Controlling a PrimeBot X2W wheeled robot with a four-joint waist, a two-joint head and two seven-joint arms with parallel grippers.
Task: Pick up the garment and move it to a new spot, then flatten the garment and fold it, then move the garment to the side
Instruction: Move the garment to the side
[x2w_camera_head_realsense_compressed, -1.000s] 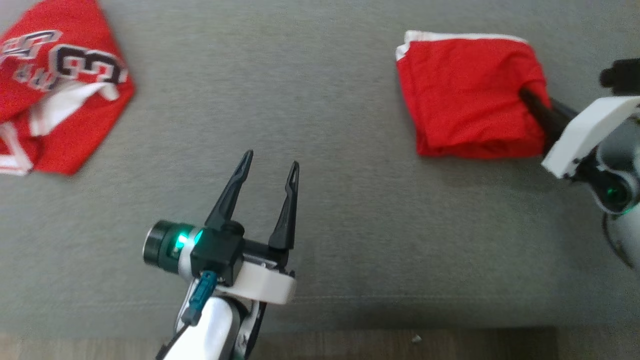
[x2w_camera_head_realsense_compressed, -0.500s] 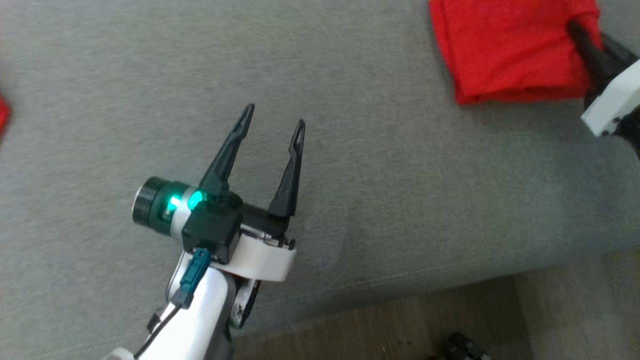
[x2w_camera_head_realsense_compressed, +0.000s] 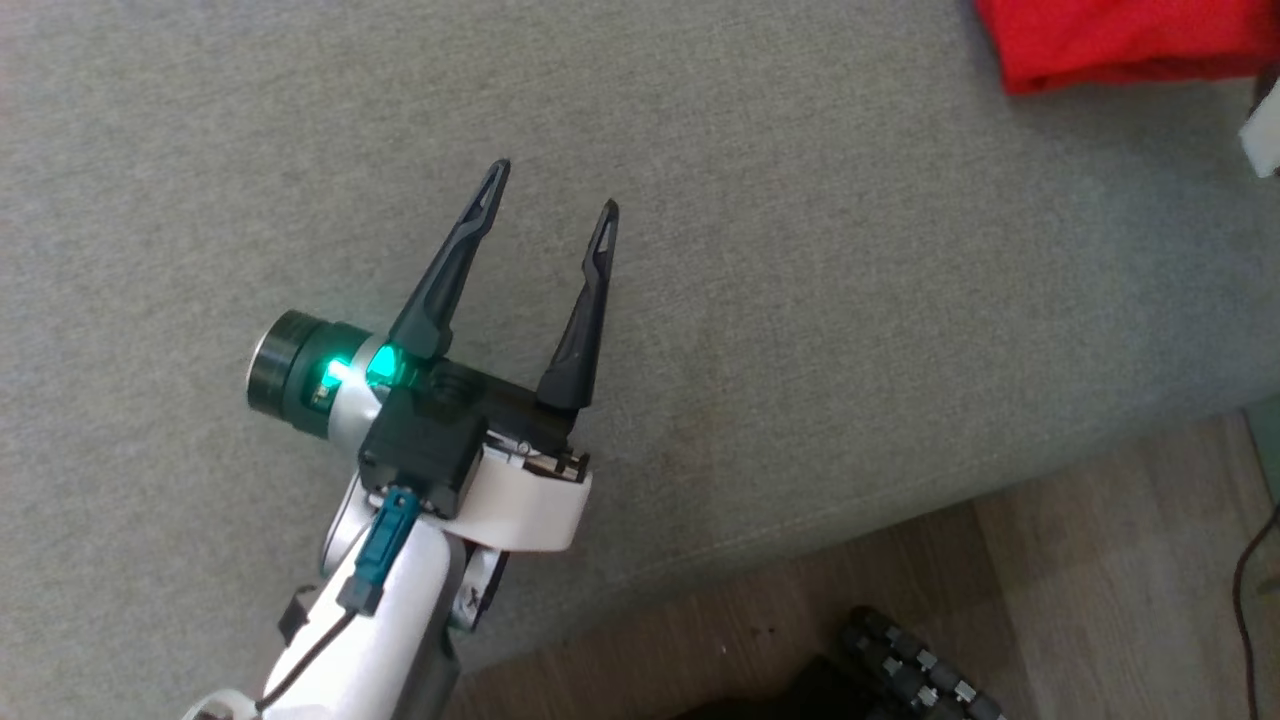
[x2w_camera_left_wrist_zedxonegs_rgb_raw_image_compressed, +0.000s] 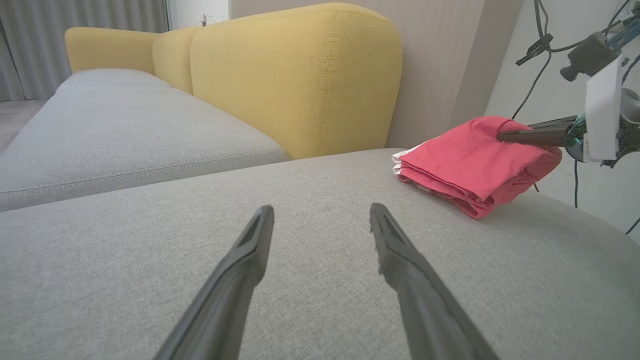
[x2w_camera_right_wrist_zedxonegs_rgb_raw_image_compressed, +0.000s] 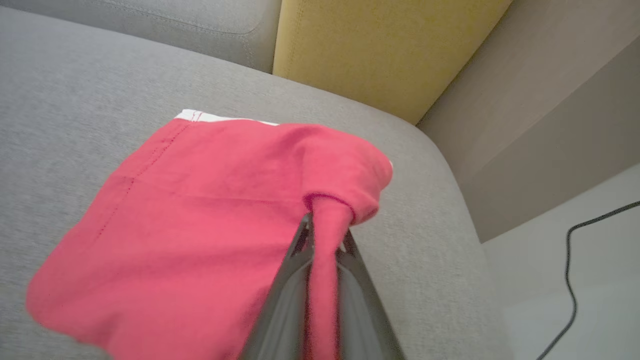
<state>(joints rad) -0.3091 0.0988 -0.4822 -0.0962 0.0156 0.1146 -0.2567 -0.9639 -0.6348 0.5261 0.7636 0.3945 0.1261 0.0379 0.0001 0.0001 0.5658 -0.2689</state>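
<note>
A folded red garment (x2w_camera_right_wrist_zedxonegs_rgb_raw_image_compressed: 200, 200) lies on the grey sofa seat (x2w_camera_left_wrist_zedxonegs_rgb_raw_image_compressed: 125, 280), near the yellow backrest (x2w_camera_left_wrist_zedxonegs_rgb_raw_image_compressed: 300, 75) and close to the seat's corner. A strip of white trim shows along the edge facing the backrest. The right hand (x2w_camera_right_wrist_zedxonegs_rgb_raw_image_compressed: 325, 227) is clenched on a bunched fold of the cloth. The left hand (x2w_camera_head_realsense_compressed: 553, 190), released with its fingers spread and empty, hovers over bare seat farther from the backrest, well apart from the garment.
</note>
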